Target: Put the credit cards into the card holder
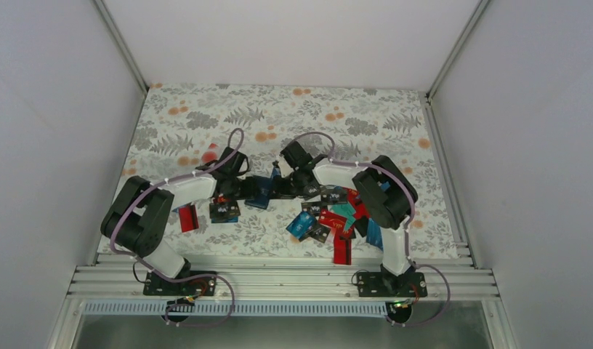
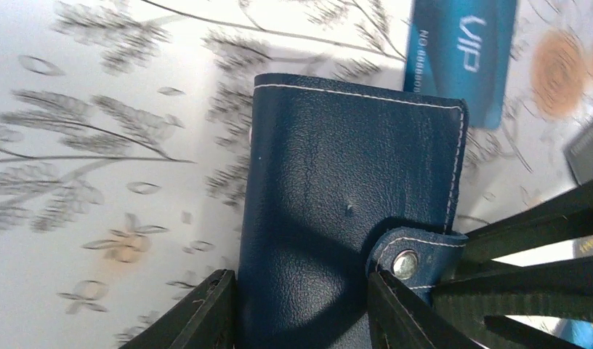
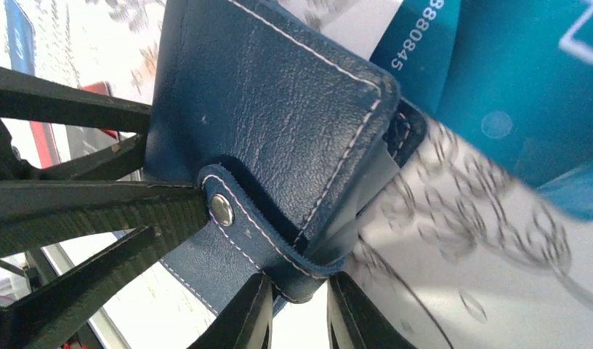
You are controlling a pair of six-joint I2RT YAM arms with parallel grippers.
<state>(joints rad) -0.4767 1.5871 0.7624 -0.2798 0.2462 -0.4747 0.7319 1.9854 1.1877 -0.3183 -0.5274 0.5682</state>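
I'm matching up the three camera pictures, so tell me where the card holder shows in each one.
Top external: card holder just left of the picture's centre.
Left wrist: centre, running to the bottom edge.
Right wrist: upper left to centre.
Shared landmark: its metal snap stud, in both wrist views; too small to tell from above.

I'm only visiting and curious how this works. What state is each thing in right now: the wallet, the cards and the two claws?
card holder: folded shut, strap apparently snapped, held by both claws.
credit cards: loose on the table, outside the holder.
left claw: closed across the holder's body.
right claw: closed on the strap.
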